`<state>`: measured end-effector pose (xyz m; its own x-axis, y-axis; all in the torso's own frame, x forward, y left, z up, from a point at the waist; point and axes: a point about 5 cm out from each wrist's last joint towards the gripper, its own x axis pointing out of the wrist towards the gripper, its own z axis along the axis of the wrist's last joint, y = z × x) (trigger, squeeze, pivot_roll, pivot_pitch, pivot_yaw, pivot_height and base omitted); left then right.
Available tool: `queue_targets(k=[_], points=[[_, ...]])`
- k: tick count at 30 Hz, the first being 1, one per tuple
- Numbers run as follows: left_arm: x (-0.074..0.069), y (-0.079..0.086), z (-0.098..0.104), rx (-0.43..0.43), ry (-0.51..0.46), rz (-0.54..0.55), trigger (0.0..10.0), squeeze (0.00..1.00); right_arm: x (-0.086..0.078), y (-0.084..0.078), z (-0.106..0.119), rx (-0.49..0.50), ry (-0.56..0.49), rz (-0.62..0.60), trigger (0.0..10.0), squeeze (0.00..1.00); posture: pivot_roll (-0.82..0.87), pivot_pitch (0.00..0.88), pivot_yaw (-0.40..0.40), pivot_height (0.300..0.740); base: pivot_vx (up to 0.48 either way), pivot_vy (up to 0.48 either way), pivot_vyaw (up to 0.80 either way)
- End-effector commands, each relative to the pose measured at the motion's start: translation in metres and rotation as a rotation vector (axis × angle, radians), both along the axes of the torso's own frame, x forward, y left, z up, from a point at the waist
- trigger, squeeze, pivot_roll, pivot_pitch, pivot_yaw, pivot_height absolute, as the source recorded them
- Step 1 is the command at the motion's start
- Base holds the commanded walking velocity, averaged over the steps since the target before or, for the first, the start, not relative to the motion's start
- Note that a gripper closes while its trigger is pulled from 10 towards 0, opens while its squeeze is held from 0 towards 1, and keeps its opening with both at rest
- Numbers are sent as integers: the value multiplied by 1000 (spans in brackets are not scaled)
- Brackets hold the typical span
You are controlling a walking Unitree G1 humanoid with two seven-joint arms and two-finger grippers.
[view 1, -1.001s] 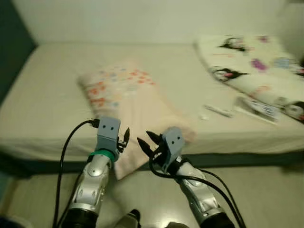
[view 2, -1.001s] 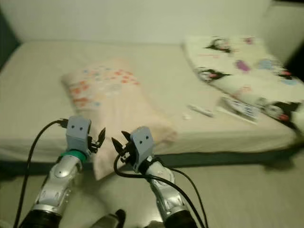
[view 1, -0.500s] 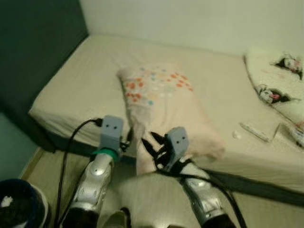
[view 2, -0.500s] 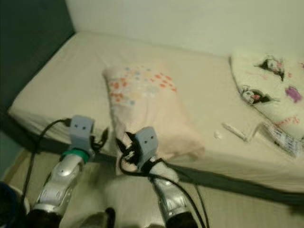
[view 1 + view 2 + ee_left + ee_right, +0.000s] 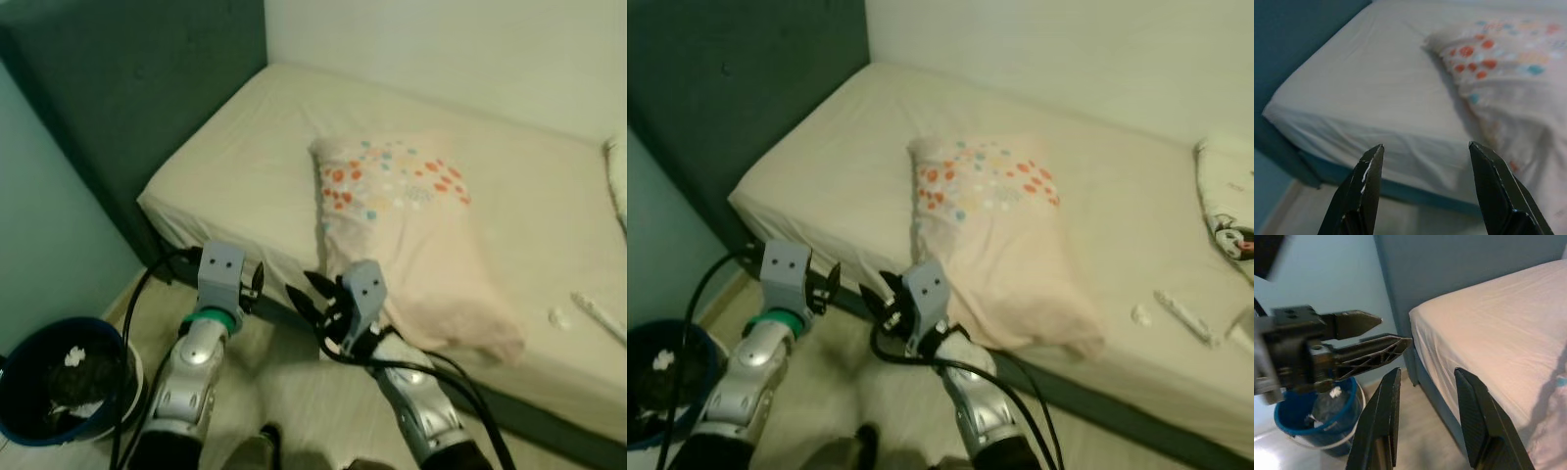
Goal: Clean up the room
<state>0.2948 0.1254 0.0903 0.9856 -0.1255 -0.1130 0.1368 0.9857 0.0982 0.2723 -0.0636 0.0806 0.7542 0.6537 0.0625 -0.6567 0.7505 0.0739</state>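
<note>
both claws (image 5: 256, 285) (image 5: 312, 297) agape before pillow (image 5: 411, 230)

Camera geometry: head stereo pair, two wrist views.
Head pair looks down at the cream-sheeted bed (image 5: 245, 186); left wrist faces its dotted pink pillow (image 5: 1508, 73) closely; right wrist faces the round blue bin (image 5: 1317, 413).

We see a pale pink pillow (image 5: 411, 235) with orange and blue dots at frame centre, lying askew on the bed (image 5: 245, 186), one corner overhanging the mattress edge. A small white tube (image 5: 1183, 315) lies at right.
</note>
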Motion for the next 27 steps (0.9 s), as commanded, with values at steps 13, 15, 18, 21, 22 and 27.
queue_targets(k=[13,15,18,21,22,27], points=[[-1,4,-3,26,3,12,10000,0,6,-4,-1,24,22,-98,10000,0,15,18,-5,728,433,0,0],[-1,4,-4,26,4,12,10000,0,6,-4,-1,24,24,-96,10000,0,15,18,-4,728,480,0,0],[-2,4,-4,27,4,11,10000,0,5,-4,-2,24,27,-95,10000,0,14,19,-4,728,480,0,0],[-2,4,-4,28,5,12,10000,0,5,-3,-2,23,28,-96,10000,0,13,19,-4,728,480,0,0],[-2,4,-4,27,5,13,10000,0,5,-3,-2,23,29,-96,10000,0,12,19,-3,728,480,0,0],[-2,4,-4,27,6,15,10000,0,5,-4,-2,24,30,-93,10000,0,13,20,-4,728,462,0,0]])
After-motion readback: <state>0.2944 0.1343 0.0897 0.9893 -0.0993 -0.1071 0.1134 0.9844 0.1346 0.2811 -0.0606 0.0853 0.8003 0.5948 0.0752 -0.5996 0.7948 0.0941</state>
